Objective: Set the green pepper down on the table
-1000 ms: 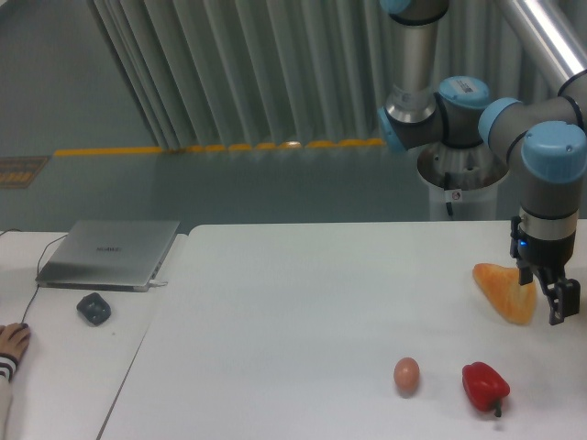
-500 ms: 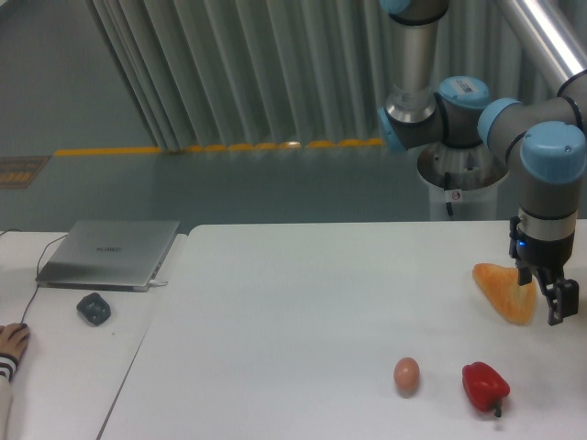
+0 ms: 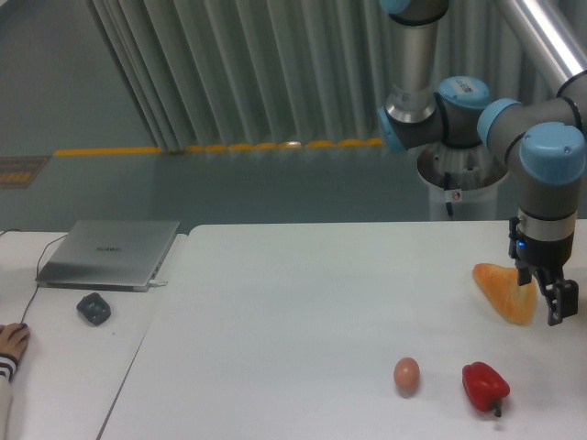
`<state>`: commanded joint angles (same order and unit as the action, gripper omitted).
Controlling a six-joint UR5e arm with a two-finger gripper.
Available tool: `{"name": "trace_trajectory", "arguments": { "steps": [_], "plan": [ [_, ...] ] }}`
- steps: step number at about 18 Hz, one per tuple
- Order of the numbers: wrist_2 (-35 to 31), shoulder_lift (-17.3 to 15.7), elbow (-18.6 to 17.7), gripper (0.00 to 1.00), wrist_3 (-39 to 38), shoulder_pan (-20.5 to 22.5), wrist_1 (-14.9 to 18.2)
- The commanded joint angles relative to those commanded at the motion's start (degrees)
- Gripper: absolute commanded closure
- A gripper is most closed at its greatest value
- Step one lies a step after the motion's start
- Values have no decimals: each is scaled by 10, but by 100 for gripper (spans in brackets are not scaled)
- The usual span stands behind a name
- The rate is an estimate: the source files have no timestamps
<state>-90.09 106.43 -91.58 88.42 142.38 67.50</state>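
Observation:
No green pepper shows anywhere in the camera view; it is hidden or out of frame. My gripper (image 3: 547, 297) hangs at the far right, high over the white table (image 3: 303, 312), right beside an orange-yellow wedge of food (image 3: 505, 291). Its two dark fingers (image 3: 562, 304) stand apart and point downward with nothing visible between them, so it looks open. The right finger sits close to the frame's edge.
A shiny red bell pepper (image 3: 484, 386) and a brown egg (image 3: 406, 374) lie near the table's front right. To the left, a side desk (image 3: 55, 367) carries a closed laptop (image 3: 110, 254) and a dark mouse (image 3: 94, 308); a person's hand (image 3: 11, 342) rests at its edge.

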Motion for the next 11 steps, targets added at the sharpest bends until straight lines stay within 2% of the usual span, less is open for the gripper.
{"name": "trace_trajectory", "arguments": {
  "steps": [11],
  "plan": [
    [-8,2,0,0,2,-1,1]
  ]
}}
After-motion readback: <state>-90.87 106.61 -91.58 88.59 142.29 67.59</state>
